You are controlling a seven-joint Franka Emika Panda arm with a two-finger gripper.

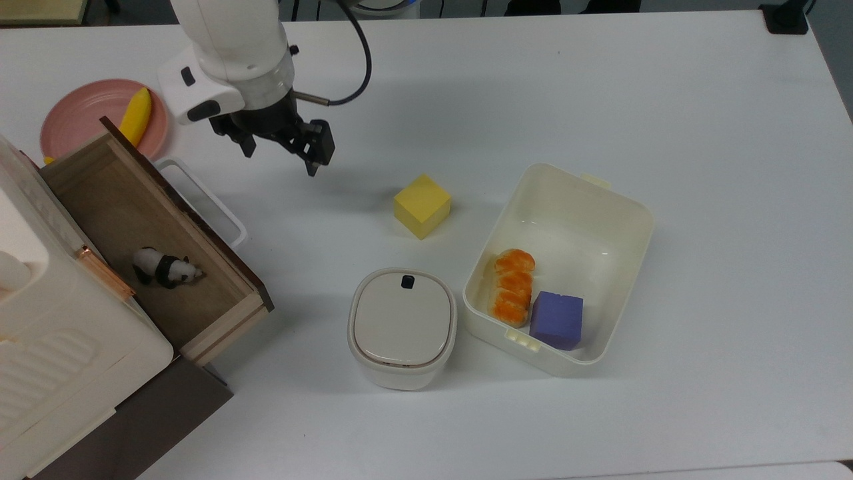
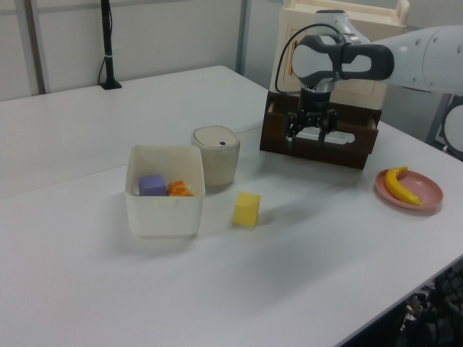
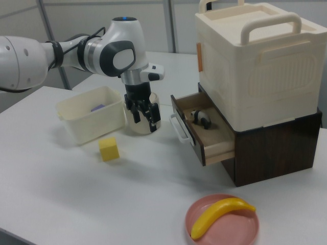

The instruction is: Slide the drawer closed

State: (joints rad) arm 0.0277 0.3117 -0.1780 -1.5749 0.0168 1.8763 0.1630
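Observation:
The drawer (image 1: 150, 235) stands pulled out of the cream cabinet (image 1: 40, 347) at the top view's left, with light wood inside, a dark brown front panel and a white loop handle (image 1: 208, 198). A small panda figure (image 1: 165, 267) lies in it. My gripper (image 1: 280, 153) hangs open above the table, just to the top view's right of the handle's far end, holding nothing. In the right view the gripper (image 3: 145, 115) sits left of the drawer (image 3: 203, 128). In the left view the gripper (image 2: 309, 133) overlaps the drawer front (image 2: 340, 144).
A yellow cube (image 1: 422, 205) lies mid-table. A small lidded white container (image 1: 402, 327) stands near the drawer's front corner. A cream open bin (image 1: 586, 193) holds an orange bread piece and a purple block. A pink plate (image 1: 80, 117) with a banana (image 1: 135, 117) sits behind the drawer.

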